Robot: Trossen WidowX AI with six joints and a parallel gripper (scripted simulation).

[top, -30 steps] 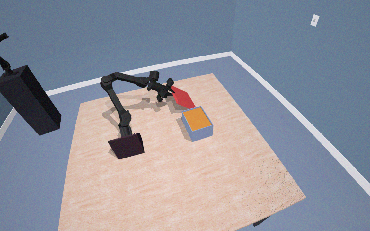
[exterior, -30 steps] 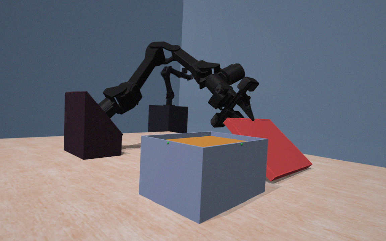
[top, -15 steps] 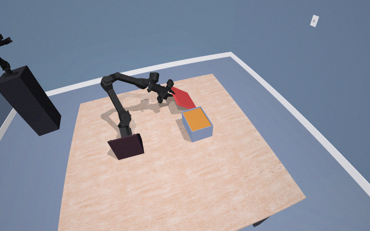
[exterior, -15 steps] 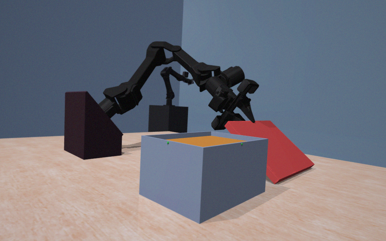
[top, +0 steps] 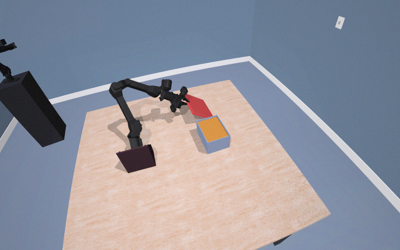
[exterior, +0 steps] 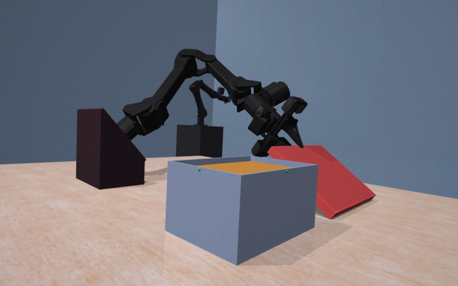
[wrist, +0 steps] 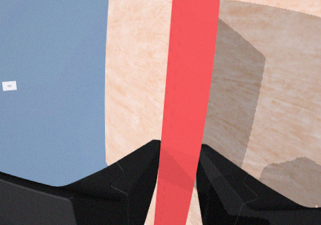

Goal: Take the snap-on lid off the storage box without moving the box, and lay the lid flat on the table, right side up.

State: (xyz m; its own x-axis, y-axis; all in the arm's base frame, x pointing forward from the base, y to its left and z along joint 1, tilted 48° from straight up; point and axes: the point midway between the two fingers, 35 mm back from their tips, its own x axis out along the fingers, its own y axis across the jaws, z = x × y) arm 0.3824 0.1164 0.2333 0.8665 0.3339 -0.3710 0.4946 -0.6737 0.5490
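Note:
The red lid (top: 199,107) (exterior: 330,177) (wrist: 188,67) is off the box and steeply tilted, its upper edge in my gripper and its lower edge at the table top, behind the box in the exterior view. My gripper (top: 188,102) (exterior: 296,146) (wrist: 178,150) is shut on the lid's raised edge, one finger on each side in the wrist view. The grey-blue storage box (top: 219,144) (exterior: 202,206) stands upright and open, with an orange surface (top: 213,128) (exterior: 246,167) inside just below its rim. The lid's underside is hidden in the top and exterior views.
The wooden table (top: 176,199) (exterior: 63,241) carries the dark arm base (top: 137,160) (exterior: 92,149). The box stands close to the lid's lower end. The table's far edge lies behind the lid. A second arm stands on a dark pedestal (top: 30,108) (exterior: 199,141) off the table.

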